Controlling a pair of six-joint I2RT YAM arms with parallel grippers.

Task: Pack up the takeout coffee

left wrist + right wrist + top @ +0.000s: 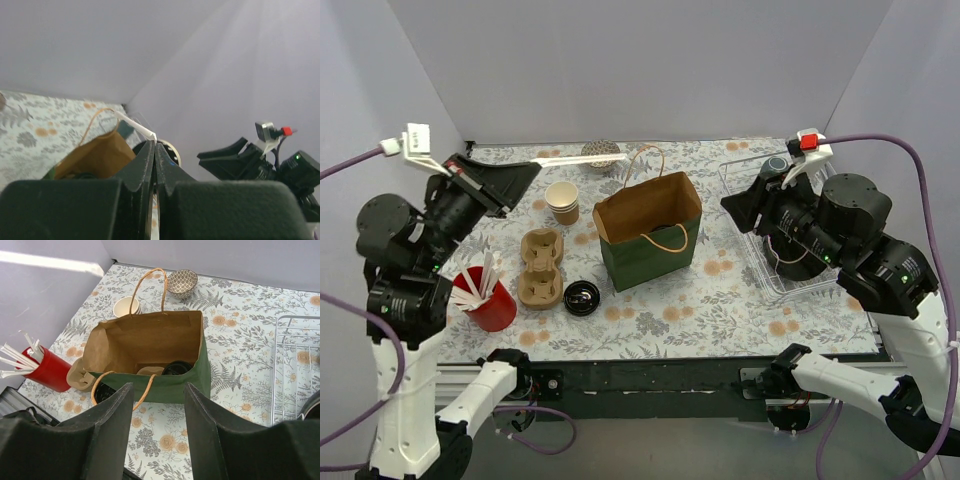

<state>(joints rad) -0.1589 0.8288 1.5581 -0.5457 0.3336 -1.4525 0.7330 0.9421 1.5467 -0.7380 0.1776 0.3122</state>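
Both arm bases are seen nearest from above, the bag standing between them; the left gripper is pressed shut on a white straw; below the parted, empty right gripper, the coffee is seen inside the bag.

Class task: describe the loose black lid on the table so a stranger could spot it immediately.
Find the green paper bag standing mid-table. Just left of its near corner, beside the brown cardboard cup carrier, lies the black lid. It is the only flat, round, black item there, with no cup beneath it.
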